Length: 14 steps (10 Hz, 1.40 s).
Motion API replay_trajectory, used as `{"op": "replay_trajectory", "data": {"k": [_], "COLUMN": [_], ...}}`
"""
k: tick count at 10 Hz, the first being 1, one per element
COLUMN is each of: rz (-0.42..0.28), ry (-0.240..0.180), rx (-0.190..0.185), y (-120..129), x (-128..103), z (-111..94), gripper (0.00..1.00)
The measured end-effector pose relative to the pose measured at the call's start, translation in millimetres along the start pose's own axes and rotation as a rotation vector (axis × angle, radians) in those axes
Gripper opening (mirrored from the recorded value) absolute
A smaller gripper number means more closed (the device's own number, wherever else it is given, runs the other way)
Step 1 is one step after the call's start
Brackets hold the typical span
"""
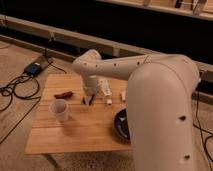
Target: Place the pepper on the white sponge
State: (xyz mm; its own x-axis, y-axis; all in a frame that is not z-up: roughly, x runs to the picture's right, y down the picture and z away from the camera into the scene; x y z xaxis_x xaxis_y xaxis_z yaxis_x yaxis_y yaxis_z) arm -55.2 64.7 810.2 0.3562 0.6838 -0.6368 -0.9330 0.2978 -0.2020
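Close by pepper (63, 94): gripper (88, 100), jaws apart

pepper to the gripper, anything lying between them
Nothing: the camera view shows only bare tabletop between the pepper and the open gripper, which hangs low over it. The white cup stands nearer the camera, off that line.

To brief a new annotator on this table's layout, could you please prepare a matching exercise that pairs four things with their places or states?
Things:
1. pepper
2. white cup
3. black bowl
4. tool

Places or states:
A. on the right side of the table, partly hidden by the arm
B. pointing down between the pepper and the white bottle, open, holding nothing
C. lying flat near the table's left edge
D. standing upright, nearer the camera than the pepper

Pairs: 1-C, 2-D, 3-A, 4-B
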Motion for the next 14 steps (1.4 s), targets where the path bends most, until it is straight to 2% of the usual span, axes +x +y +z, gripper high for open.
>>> {"op": "replay_trajectory", "data": {"k": [3, 5, 7, 11, 14], "rz": [-0.185, -0.305, -0.419, -0.571, -0.647], "ry": [0.0, -0.008, -0.011, -0.012, -0.016], "rx": [-0.024, -0.034, -0.025, 0.023, 0.03], "y": [1.7, 17.0, 33.7, 66.7, 93.9], "x": [-42.9, -67.5, -90.3, -117.6, -130.8], "z": [21.3, 25.1, 27.2, 33.7, 40.8], "gripper": [0.65, 0.65, 0.65, 0.65, 0.65]}}
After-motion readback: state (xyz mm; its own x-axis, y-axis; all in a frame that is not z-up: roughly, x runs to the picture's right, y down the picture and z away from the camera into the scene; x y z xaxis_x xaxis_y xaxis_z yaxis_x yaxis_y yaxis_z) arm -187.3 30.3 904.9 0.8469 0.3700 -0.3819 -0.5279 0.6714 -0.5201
